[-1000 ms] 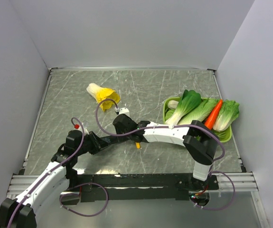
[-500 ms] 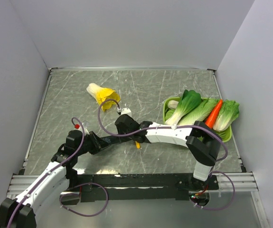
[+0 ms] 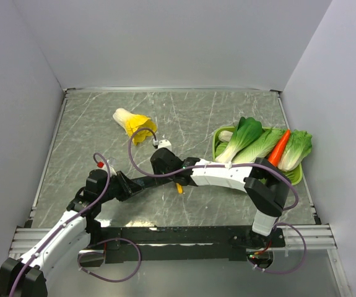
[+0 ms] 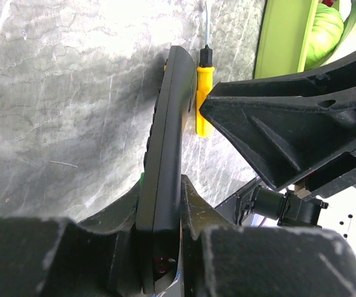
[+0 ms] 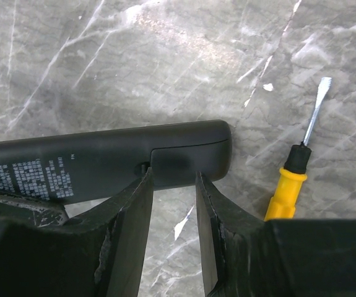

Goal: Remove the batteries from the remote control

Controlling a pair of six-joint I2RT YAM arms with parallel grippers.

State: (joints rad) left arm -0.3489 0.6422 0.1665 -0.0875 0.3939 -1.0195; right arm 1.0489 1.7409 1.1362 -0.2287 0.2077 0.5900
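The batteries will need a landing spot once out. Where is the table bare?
Bare table: the far strip between the yellow vegetable and the green tray; the left side along the wall; the near strip by the rail. Crowded: the middle, where the left end effector holds the remote control, the right end effector at its end, the screwdriver beside.

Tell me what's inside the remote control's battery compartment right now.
Only the outside shows: the remote control has its back cover seated shut, with the right tool at its edge. Any batteries are hidden beneath that cover.
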